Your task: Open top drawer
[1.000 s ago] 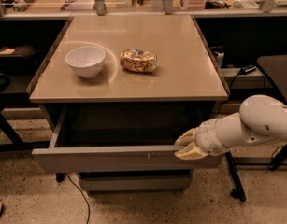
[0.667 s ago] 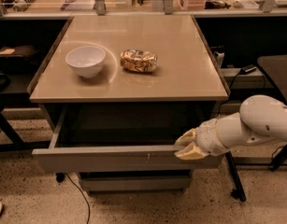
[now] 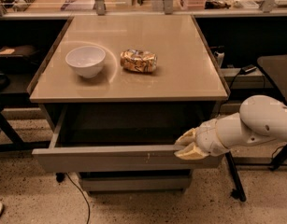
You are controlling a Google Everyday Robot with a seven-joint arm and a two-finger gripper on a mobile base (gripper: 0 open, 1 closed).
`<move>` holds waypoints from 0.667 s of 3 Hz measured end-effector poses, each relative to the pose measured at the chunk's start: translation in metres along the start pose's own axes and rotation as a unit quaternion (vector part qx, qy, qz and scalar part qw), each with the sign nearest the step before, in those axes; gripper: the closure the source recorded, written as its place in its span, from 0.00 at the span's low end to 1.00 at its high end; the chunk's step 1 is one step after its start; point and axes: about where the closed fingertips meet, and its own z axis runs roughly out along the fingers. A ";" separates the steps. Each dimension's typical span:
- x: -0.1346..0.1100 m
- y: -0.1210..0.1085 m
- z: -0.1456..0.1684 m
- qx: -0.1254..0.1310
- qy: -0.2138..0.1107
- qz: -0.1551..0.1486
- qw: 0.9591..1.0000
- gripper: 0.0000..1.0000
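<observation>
Found top drawer [image 3: 110, 158] drawn well out under tabletop's [image 3: 180, 73] near edge, pincer [image 3: 178, 149] at its front rim below the near right corner; judged essentially open, only release left.

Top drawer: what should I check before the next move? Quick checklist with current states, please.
1. Top drawer pulled out, interior exposed: ok.
2. Gripper at the right end of the drawer's front, by its top edge: ok.
3. Gripper's hold on the drawer secure: cannot tell.
4. White bowl and snack packet on the tabletop, back from its front edge: ok.
5. Drawer at full extension: cannot tell.
</observation>
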 end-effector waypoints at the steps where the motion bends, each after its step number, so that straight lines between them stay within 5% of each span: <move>1: 0.015 0.020 -0.002 -0.017 -0.001 0.018 1.000 0.12; 2: 0.013 0.020 -0.004 -0.017 -0.001 0.018 1.000 0.15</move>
